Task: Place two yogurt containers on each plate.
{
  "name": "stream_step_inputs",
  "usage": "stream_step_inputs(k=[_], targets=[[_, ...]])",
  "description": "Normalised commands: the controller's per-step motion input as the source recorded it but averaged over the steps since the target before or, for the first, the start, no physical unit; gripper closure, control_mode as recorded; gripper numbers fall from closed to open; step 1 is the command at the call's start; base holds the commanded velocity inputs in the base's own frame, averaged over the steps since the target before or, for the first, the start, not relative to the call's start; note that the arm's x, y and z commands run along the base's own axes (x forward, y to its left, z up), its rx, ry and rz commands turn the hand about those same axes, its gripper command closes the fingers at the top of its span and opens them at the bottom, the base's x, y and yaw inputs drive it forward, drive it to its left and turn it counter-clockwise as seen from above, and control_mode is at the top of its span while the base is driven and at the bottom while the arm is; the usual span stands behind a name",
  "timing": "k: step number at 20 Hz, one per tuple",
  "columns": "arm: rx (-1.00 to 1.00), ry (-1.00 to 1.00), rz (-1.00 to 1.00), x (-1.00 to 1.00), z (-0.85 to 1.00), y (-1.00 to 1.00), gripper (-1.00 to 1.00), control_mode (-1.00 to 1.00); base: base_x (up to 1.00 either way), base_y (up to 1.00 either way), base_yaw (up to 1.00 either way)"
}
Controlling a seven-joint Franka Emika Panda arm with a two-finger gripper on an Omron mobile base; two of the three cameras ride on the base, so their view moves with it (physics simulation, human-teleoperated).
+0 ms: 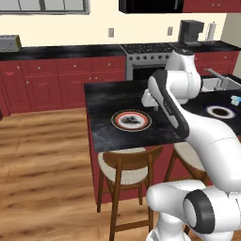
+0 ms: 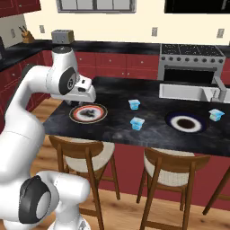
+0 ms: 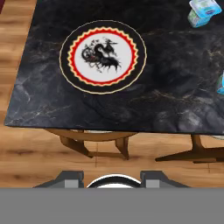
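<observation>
The claw (image 2: 88, 95) hangs above the ringed plate (image 2: 88, 113), its jaws apart and empty. Both plates are bare. Beyond that plate, toward the navy plate (image 2: 185, 123), sit the nearest yogurt containers (image 2: 134, 104) on the worktop (image 2: 152, 130), another (image 2: 216, 115) past the navy plate.

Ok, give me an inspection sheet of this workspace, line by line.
Surface: black marble island counter, with a sink set in its far side.
Job's things: ringed plate bare; navy plate bare; three yogurt containers on the counter: one and another between the plates, a third beyond the navy plate. None on a plate yet.
Clutter: nothing seen.
Gripper: gripper high above the counter's near edge; its fingertips barely show, holding nothing visible, state unclear.
Cables: nothing seen.
Surroundings: wooden stools at the island, red cabinets, stove, toaster, wood floor.
</observation>
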Motion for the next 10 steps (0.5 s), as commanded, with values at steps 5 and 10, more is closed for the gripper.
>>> stream_step_inputs(k=[5,10], targets=[[0.04,0.0,-0.05,-0.13,-0.07,-0.15,-1.0,-1.0,0.0,0.0,0.0],[0.04,0.02,-0.1,0.02,-0.11,-0.22,-1.0,1.0,0.17,-0.39,-0.17]])
